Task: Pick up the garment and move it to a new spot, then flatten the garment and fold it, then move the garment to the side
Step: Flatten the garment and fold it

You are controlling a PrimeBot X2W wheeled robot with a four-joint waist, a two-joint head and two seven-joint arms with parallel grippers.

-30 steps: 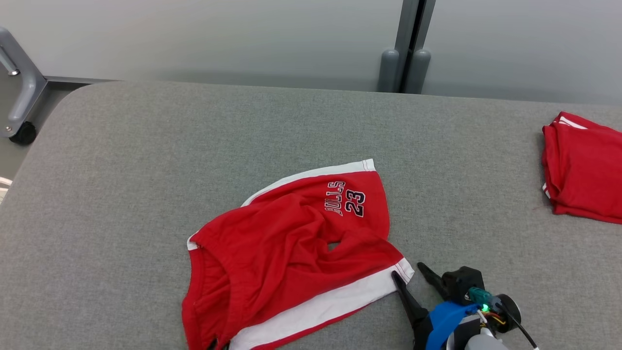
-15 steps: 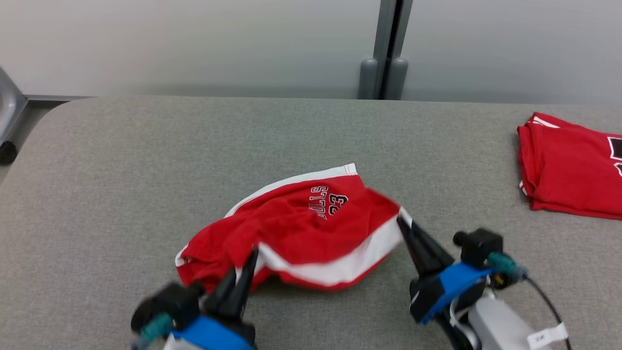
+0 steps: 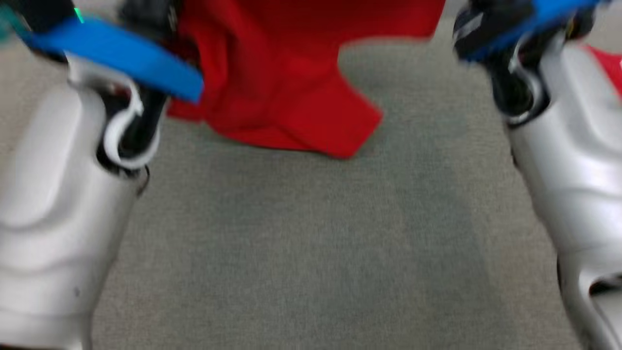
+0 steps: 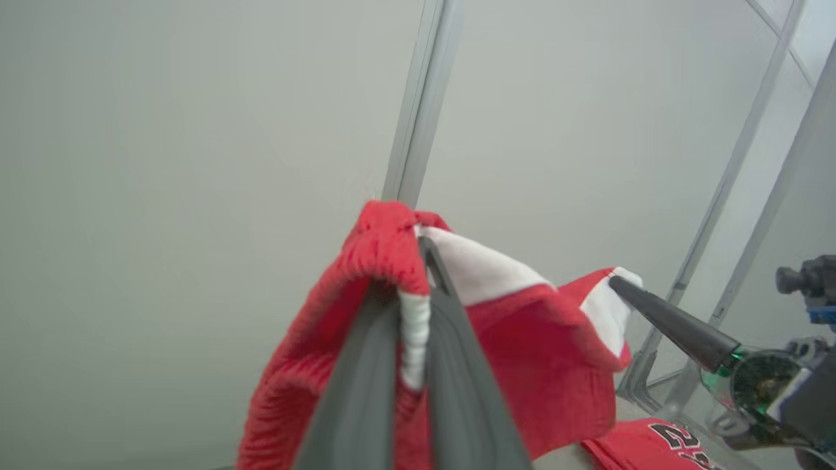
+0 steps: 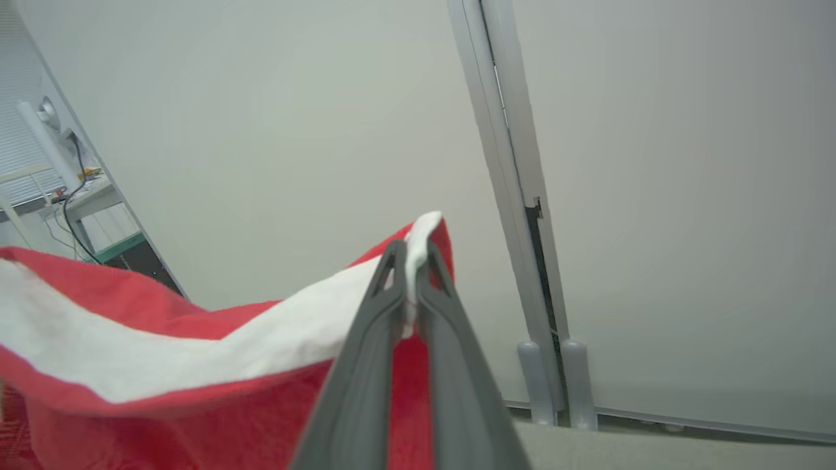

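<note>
Closest to the head cam I've got the left forearm (image 3: 53, 194) and right forearm (image 3: 573, 170) framing a bare stretch of grey table (image 3: 311, 253), all pretty blurry. Just past that the shorts (image 3: 291, 87) hang between the arms with the lowest corner dangling near the table, can't tell if it's touching. Up at the wrists, the left gripper (image 4: 408, 274) is pinched tight on a bunched red edge and the right gripper (image 5: 413, 251) is clamped on a white-trimmed corner, so the cloth is strung between them. Further out there's another folded red piece (image 4: 653, 444) on the table, then the pale panels in the wrist views. My read is the pickup's done and we're mid-carry. That leaves setting it down at the new spot, flattening, folding, then shoving it aside.
</note>
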